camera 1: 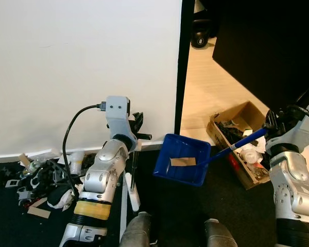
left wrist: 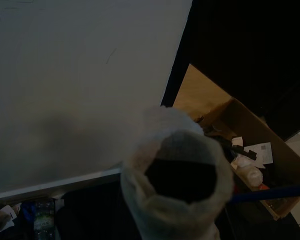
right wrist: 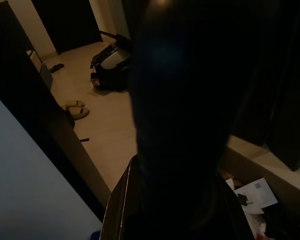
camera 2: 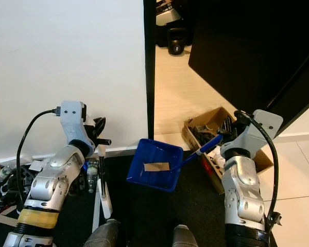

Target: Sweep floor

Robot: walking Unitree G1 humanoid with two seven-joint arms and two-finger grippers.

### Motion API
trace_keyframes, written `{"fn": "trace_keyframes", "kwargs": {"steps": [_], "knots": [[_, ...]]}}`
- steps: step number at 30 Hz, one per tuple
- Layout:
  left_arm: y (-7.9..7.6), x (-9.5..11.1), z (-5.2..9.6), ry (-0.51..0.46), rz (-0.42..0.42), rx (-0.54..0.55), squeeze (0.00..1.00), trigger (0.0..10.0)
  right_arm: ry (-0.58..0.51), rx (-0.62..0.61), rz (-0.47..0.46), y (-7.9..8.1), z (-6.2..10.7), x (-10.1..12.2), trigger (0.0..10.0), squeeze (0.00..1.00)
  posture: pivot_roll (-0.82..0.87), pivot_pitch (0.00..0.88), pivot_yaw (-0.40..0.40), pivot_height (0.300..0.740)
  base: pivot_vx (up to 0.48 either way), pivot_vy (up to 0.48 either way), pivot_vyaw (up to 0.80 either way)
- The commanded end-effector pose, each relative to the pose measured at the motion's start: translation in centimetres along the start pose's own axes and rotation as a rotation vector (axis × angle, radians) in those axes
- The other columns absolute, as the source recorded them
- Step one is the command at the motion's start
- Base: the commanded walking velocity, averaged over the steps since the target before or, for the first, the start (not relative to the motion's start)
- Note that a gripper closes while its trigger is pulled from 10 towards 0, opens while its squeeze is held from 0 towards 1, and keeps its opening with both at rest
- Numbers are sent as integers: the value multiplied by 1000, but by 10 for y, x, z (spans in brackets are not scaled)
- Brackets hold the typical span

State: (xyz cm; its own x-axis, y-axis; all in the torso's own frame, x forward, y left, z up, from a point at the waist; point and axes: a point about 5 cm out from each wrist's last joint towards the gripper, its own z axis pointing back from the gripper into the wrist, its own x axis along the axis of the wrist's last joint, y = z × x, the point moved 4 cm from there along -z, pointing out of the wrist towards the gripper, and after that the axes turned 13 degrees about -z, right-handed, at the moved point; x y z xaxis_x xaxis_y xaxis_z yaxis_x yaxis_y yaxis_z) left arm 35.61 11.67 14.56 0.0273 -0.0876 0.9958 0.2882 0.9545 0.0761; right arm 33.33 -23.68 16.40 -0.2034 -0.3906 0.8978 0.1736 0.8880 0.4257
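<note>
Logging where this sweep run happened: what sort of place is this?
Probably a lived-in home, near a doorway: slippers on a wooden floor, a cardboard box of clutter, and a blue dustpan held up.

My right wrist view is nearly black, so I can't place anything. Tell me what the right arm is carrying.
Observer: The right gripper has its fingers closed on the handle of a blue dustpan, which it holds out ahead of the robot's feet.
Operator: Report what's in the pan.
Observer: One flat brown scrap lies in it.
Operator: Now give me the left arm.
Observer: The left gripper is up near the white wall, and litter is piled along the wall's foot beside that arm.
</note>
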Motion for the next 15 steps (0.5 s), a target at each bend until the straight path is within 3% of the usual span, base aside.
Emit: {"fn": "trace_keyframes", "kwargs": {"steps": [1, 15], "knots": [[1, 4, -1, -16, -16, 13, 0, 10000, -19, 23, -31, 6, -1, 4, 10000, 0, 15, 118, 64, 740, 0, 0, 0], [-3, 4, -1, -18, -16, -5, 0, 10000, -20, 23, -40, 8, -2, 2, 10000, 0, 12, 131, 73, 740, 0, 0, 0]]}}
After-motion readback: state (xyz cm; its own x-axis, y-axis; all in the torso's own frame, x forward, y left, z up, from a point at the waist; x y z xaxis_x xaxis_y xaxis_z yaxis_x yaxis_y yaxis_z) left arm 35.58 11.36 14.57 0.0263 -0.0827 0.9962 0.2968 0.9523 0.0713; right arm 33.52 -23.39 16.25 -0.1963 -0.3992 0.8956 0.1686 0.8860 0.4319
